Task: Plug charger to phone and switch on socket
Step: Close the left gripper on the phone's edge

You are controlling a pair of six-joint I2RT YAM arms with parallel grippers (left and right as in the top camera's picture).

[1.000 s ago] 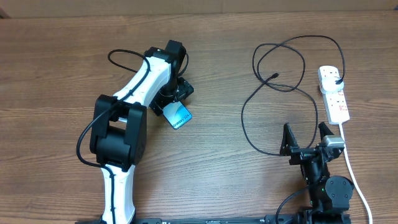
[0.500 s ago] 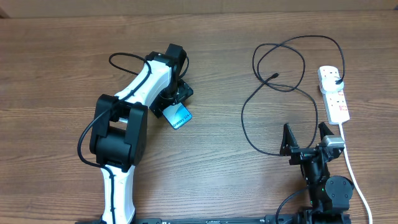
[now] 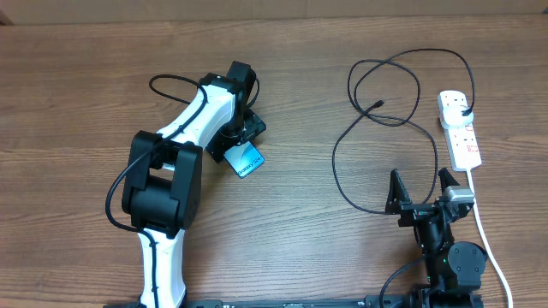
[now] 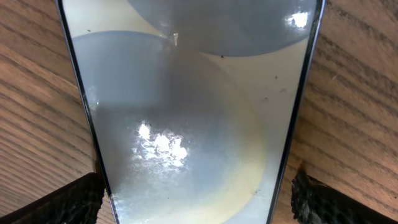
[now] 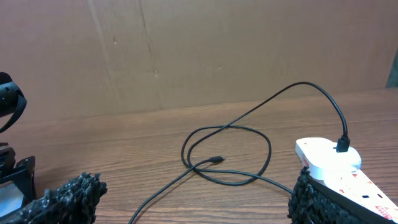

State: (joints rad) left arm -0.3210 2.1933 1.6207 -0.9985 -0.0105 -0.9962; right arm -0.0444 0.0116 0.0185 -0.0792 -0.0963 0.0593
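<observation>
**Left end effector (image 4: 196, 198) is straddling the phone (image 3: 247, 161); the charger (image 3: 334, 162) tip is lying well apart, on the right arm's side.**

The phone is lying flat on the tabletop (image 3: 77, 77), its long axis running diagonally out from under the left wrist. The left fingers (image 4: 74, 200) are standing open on either side of its two long edges, not pinching it. The right end effector (image 3: 419, 184) is sitting spread and holding nothing. The connector tip (image 3: 379, 104) is lying ahead of it and slightly left, so the right arm is judged the nearer one. The plug is sitting in the socket (image 3: 462, 137) at the far right.
</observation>
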